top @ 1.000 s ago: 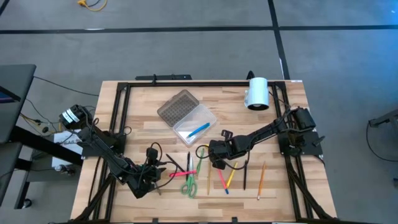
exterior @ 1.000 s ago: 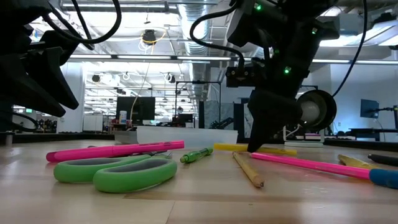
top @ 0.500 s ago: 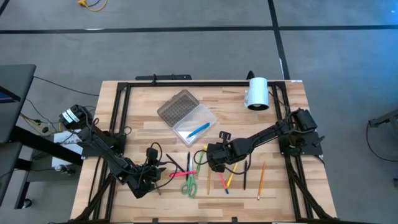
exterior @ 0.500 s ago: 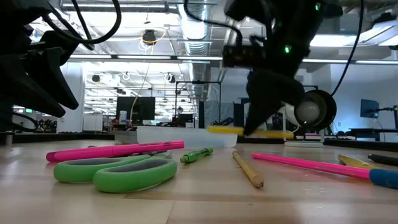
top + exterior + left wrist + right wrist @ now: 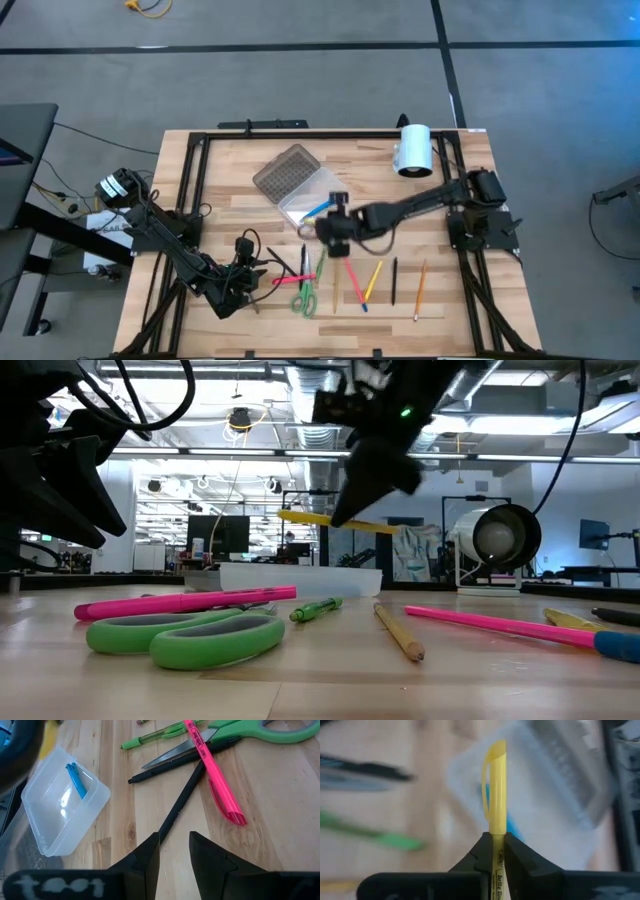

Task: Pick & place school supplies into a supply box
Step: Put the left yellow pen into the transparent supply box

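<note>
Now yellow highlighter between right pincer fingers

A light wooden table with a black frame along its edges stands on a grey floor crossed by dark seam lines. A yellow cable lies coiled on the floor well beyond the table, and a dark desk corner juts in at one side. Seen from table height, the room behind is an open workshop with ceiling pipes, hanging light strips and dark monitors on distant benches.
</note>
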